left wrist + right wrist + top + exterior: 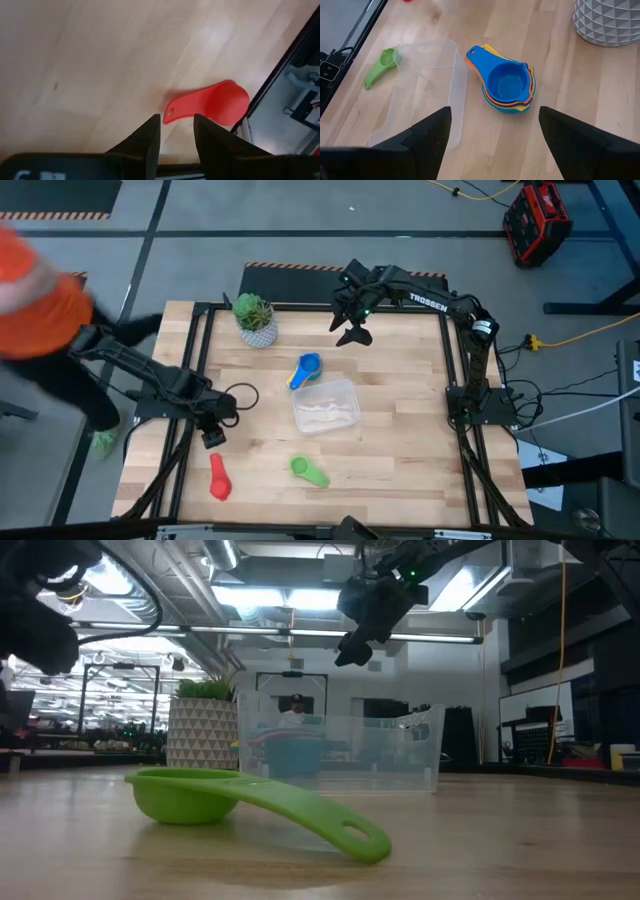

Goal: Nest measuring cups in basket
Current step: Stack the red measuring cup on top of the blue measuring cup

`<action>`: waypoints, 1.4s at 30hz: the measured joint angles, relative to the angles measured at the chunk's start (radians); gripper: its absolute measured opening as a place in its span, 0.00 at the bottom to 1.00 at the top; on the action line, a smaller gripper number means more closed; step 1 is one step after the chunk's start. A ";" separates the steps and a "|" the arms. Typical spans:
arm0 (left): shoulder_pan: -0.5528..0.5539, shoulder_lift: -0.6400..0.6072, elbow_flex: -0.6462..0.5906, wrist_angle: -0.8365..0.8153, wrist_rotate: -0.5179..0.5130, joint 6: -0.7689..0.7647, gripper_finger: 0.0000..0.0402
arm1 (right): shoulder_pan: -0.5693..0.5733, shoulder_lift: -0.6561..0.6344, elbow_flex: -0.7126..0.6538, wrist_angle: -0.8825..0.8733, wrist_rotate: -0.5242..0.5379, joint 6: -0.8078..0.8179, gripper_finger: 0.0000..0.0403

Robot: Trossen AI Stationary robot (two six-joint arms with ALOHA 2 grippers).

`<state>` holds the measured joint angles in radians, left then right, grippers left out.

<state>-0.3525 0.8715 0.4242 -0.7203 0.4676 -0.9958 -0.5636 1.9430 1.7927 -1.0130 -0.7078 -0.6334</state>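
Note:
A red measuring cup (219, 477) (215, 102) lies on the table near the left front, its handle toward my left gripper (213, 437) (177, 134). That gripper hovers just beyond the handle end, slightly open, with nothing between its fingers. A green cup (308, 471) (250, 802) lies on its bowl and handle tip near the front. The clear basket (325, 405) (420, 95) stands mid-table. Beside it sits a nested stack of cups, blue on top (305, 371) (507, 85). My right gripper (352, 320) (368, 615) hangs wide open, high over the far side.
A potted green plant (256, 318) (607, 20) in a white patterned pot stands at the far left of the table. A person in an orange top (35, 295) is beside the table's left edge. The black table frame (280, 75) runs close past the red cup.

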 joint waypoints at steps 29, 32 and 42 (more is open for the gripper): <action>-0.225 0.000 -0.108 0.211 -0.106 -0.199 0.27 | 0.000 0.000 0.000 -0.001 0.000 0.000 0.76; -0.242 0.000 -0.108 0.219 -0.115 -0.205 0.27 | 0.000 0.000 0.000 -0.001 0.000 0.000 0.76; -0.281 0.118 -0.108 0.296 -0.112 -0.256 0.27 | 0.000 0.000 0.000 -0.001 0.000 -0.002 0.76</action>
<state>-0.6336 0.9892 0.3161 -0.4247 0.3557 -1.2515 -0.5636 1.9430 1.7927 -1.0138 -0.7074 -0.6353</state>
